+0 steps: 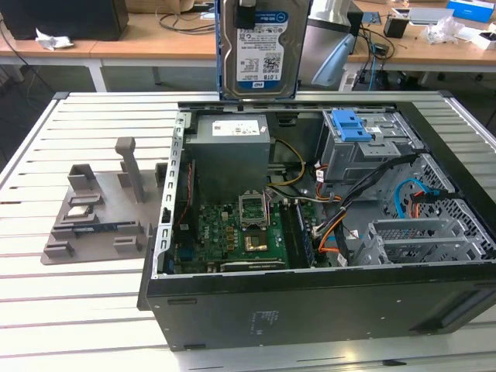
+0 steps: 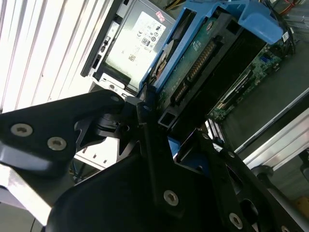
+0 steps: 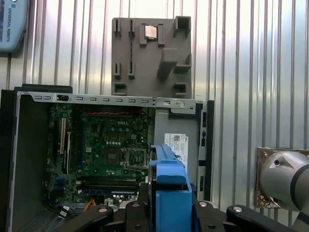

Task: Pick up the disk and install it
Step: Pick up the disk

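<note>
The disk (image 1: 260, 50) hangs upright in the air above the back edge of the open computer case (image 1: 310, 310), its white-and-blue label facing the exterior camera. My gripper (image 2: 164, 121) is shut on it, with black fingers (image 2: 149, 140) pressing on either side of its blue carrier. In the second wrist view the disk (image 2: 203, 58) shows its connector edge and circuit side. In the first wrist view the carrier's blue edge (image 3: 169, 193) stands between the gripper's (image 3: 169, 210) black links, over the case's motherboard side.
Inside the case are a grey power supply (image 1: 230, 155), a motherboard (image 1: 240, 232), and a grey drive cage (image 1: 364, 159) with a blue latch (image 1: 353, 124). A grey parts fixture (image 1: 101, 209) lies on the slatted table (image 1: 70, 310), to the exterior view's left of the case.
</note>
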Motion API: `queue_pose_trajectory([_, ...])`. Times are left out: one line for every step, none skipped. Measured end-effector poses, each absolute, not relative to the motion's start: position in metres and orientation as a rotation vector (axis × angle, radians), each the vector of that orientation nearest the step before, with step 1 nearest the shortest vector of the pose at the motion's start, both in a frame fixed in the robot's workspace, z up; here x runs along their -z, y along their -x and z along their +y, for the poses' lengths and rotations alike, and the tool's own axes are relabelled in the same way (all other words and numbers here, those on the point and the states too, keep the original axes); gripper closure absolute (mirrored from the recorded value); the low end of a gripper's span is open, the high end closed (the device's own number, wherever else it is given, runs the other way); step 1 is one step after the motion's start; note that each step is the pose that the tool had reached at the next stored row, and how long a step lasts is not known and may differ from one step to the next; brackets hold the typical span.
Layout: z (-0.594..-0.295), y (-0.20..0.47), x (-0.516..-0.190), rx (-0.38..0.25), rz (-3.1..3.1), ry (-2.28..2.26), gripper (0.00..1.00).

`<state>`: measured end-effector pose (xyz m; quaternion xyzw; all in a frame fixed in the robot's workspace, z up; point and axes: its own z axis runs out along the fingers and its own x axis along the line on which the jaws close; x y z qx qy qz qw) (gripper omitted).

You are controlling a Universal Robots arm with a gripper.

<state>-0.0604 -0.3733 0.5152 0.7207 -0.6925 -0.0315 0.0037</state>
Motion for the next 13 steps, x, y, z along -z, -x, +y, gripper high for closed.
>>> queue_pose_trajectory([-0.374, 0.060, -0.515, 0.099, -2.170, -2.259, 0.64])
queue_pose_trajectory([-0.375, 0.060, -0.515, 0.099, -2.170, -2.259, 0.64])
queue_pose_trajectory([-0.376, 0.059, -0.515, 0.099, -2.170, -2.259, 0.64])
queue_pose_trajectory([-0.377, 0.059, -0.515, 0.099, -2.170, -2.259, 0.64])
queue_pose_trajectory([-0.378, 0.058, -0.515, 0.099, -2.170, -2.259, 0.64])
queue_pose_trajectory([-0.379, 0.057, -0.515, 0.099, -2.170, -2.259, 0.64])
queue_pose_trajectory([-0.380, 0.057, -0.515, 0.099, -2.170, -2.259, 0.64])
queue_pose_trajectory([-0.380, 0.057, -0.515, 0.098, -2.170, -2.259, 0.64])
queue_pose_trajectory([-0.381, 0.056, -0.515, 0.099, -2.170, -2.259, 0.64])
queue_pose_trajectory([-0.382, 0.056, -0.515, 0.099, -2.170, -2.259, 0.64])
queue_pose_trajectory([-0.383, 0.056, -0.515, 0.099, -2.170, -2.259, 0.64])
queue_pose_trajectory([-0.383, 0.055, -0.515, 0.099, -2.170, -2.259, 0.64])
queue_pose_trajectory([-0.384, 0.055, -0.515, 0.099, -2.170, -2.259, 0.64])
